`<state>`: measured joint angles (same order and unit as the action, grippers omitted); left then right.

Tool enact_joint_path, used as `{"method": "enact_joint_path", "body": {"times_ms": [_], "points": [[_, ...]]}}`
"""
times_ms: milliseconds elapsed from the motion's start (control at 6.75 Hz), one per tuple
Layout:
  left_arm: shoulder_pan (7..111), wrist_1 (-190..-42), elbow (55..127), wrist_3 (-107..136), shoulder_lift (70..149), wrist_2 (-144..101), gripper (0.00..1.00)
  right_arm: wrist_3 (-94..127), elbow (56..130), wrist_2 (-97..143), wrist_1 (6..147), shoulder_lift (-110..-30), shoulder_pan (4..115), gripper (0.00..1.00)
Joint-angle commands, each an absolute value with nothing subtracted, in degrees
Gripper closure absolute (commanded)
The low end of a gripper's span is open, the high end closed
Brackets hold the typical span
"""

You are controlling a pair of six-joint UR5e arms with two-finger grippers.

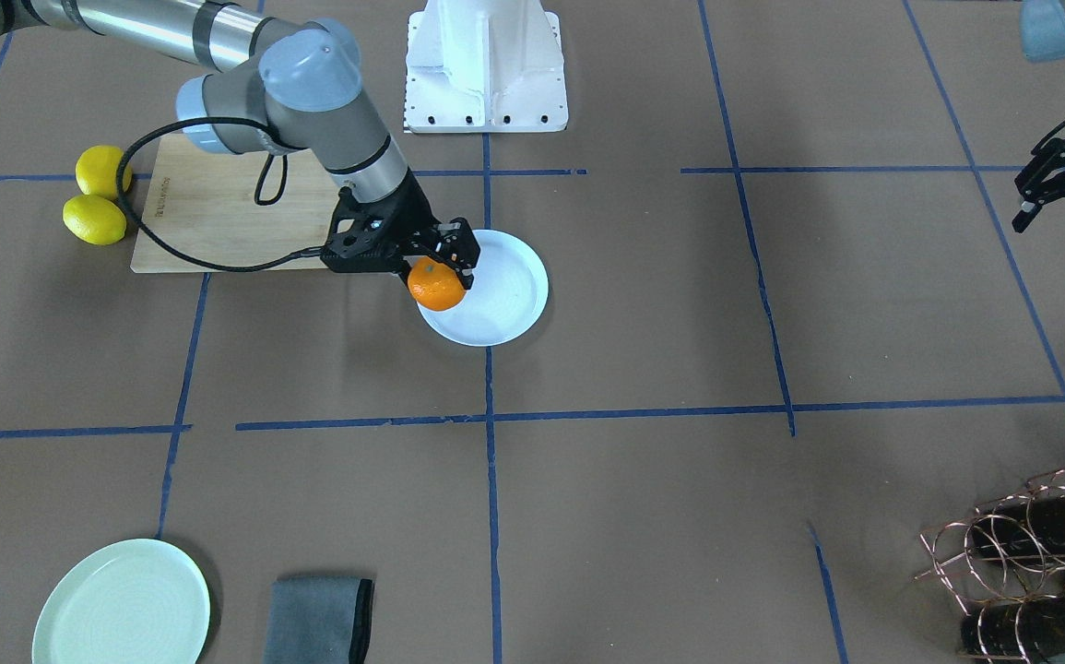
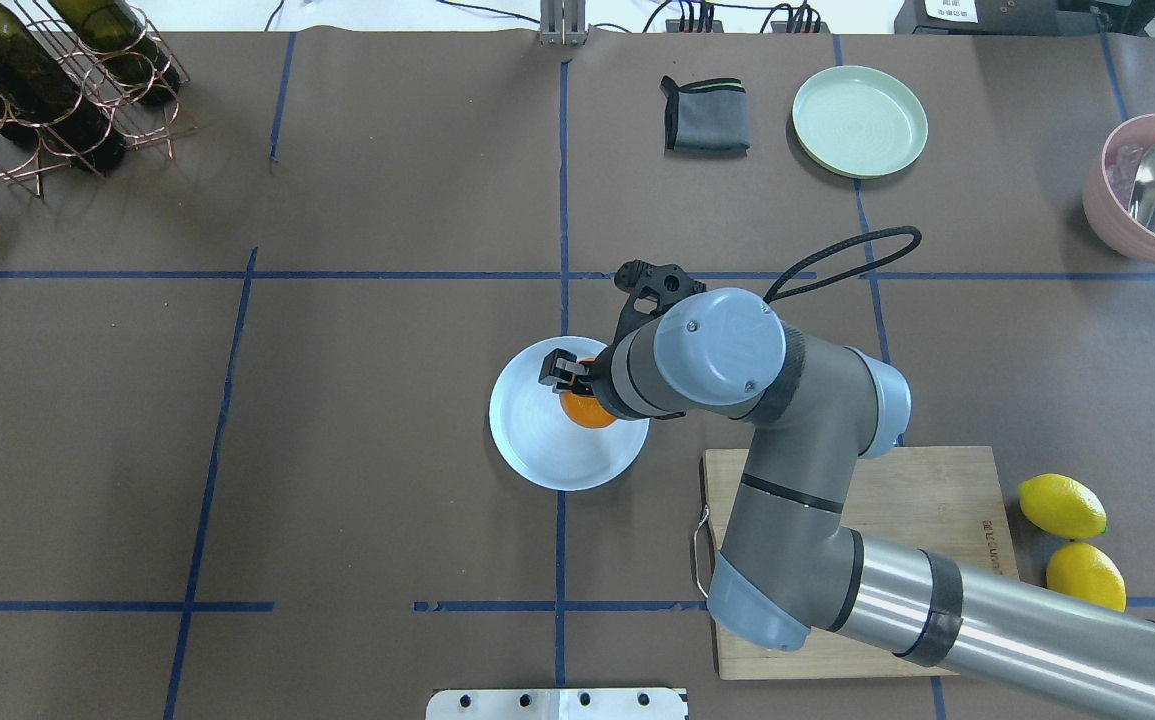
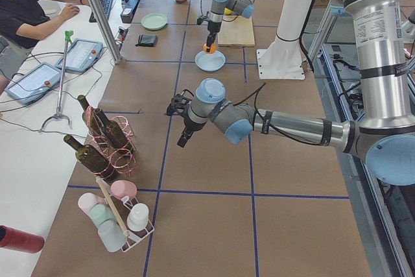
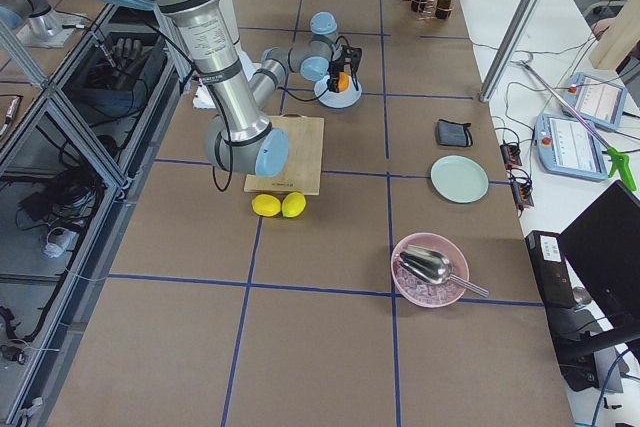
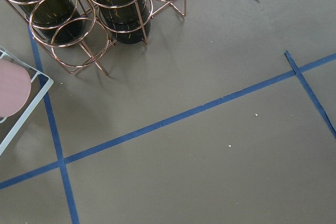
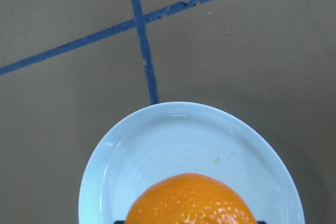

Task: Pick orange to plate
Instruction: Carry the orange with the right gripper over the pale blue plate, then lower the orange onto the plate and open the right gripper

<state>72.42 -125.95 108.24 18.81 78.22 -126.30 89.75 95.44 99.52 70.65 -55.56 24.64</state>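
My right gripper is shut on the orange, a small bright-orange fruit held between its black fingers. It hangs a little above the pale bluish-white plate, toward the plate's cutting-board side. From overhead the wrist hides most of the orange, which shows over the plate. The right wrist view looks down past the orange onto the plate. Far off at the table's other end, my left gripper hovers with its fingers spread and nothing between them.
A wooden cutting board lies under my right arm, two yellow lemons beside it. A mint-green plate, a folded grey cloth and a pink bowl with a scoop stand at the far side. A copper wine rack holds bottles.
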Motion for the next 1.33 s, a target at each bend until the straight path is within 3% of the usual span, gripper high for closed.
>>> {"method": "enact_joint_path", "body": {"times_ms": [0,889,1037,1185], "points": [[72.51,-125.95,108.28,18.98,78.14,-126.3,0.0,89.91,92.48,97.22,71.02,-54.24,23.03,1.0],[72.51,-125.95,108.19,19.16,78.22,-126.39,0.0,89.91,87.19,94.22,71.02,-50.89,22.59,0.99],[72.51,-125.95,108.28,19.16,78.22,-126.39,0.0,89.83,87.1,94.04,71.19,-50.71,22.59,0.01],[72.42,-125.95,108.19,19.42,78.22,-126.39,0.0,89.74,87.01,93.61,71.28,-50.36,22.59,0.0]]}}
